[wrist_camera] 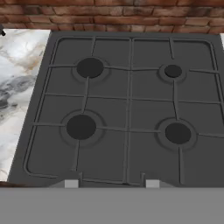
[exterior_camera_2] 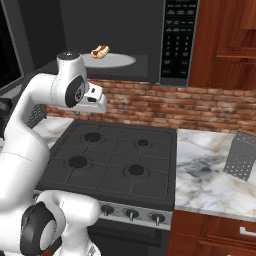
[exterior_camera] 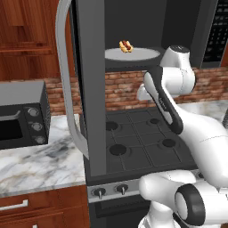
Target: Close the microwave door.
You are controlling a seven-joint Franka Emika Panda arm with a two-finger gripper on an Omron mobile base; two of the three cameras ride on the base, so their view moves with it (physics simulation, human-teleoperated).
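The microwave [exterior_camera: 147,26] hangs above the stove with its black cavity exposed, a white turntable plate [exterior_camera: 132,54] inside and the keypad [exterior_camera_2: 177,40] on its right side. The microwave door [exterior_camera: 91,84] stands swung wide open toward me on the left, edge-on, its curved silver handle [exterior_camera: 67,89] facing left. My gripper [wrist_camera: 111,183] is open and holds nothing. Its hand [exterior_camera_2: 96,101] hovers below the cavity, pointing down at the stove, to the right of the door and apart from it.
A hot dog [exterior_camera: 126,46] lies on the turntable. The black four-burner stove [wrist_camera: 127,109] is beneath the hand. A grey toaster oven [exterior_camera: 22,116] sits on the marble counter at left, and a metal grater [exterior_camera_2: 242,155] on the counter at right. A brick wall runs behind.
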